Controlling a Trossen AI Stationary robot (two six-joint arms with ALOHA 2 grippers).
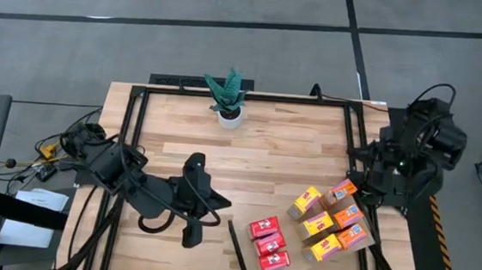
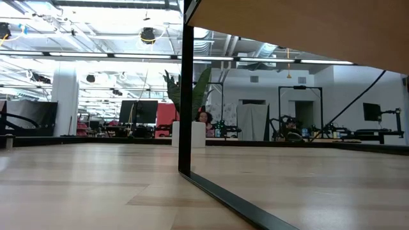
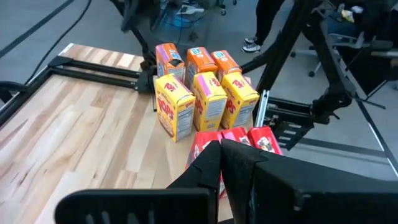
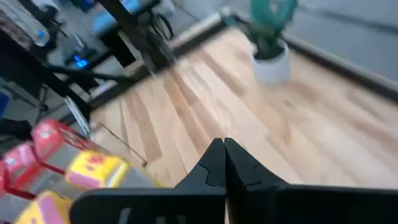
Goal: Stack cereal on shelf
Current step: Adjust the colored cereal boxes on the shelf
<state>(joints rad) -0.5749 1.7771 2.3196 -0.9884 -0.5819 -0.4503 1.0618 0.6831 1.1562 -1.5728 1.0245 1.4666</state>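
Note:
The cereal boxes stand upright on their bases in a cluster at the table's near right. There are three red ones (image 1: 269, 241), three yellow ones (image 1: 315, 225) and three orange ones (image 1: 348, 215). My left gripper (image 3: 221, 146) is shut and holds nothing. It hovers above the table just left of the red boxes (image 3: 233, 137), pointing at them. My right gripper (image 4: 224, 146) is also shut with nothing in it. It is drawn back over the table's right edge (image 1: 360, 153), pointing toward the plant. The shelf's pale board (image 2: 307, 25) with its dark edge shows in the low view.
A green potted plant (image 1: 228, 99) stands at the far middle of the table. A thin dark bar (image 1: 237, 254) lies on the table just left of the red boxes. A black frame (image 1: 130, 126) runs along the table's edges. The table's middle is bare planked wood (image 1: 282, 155).

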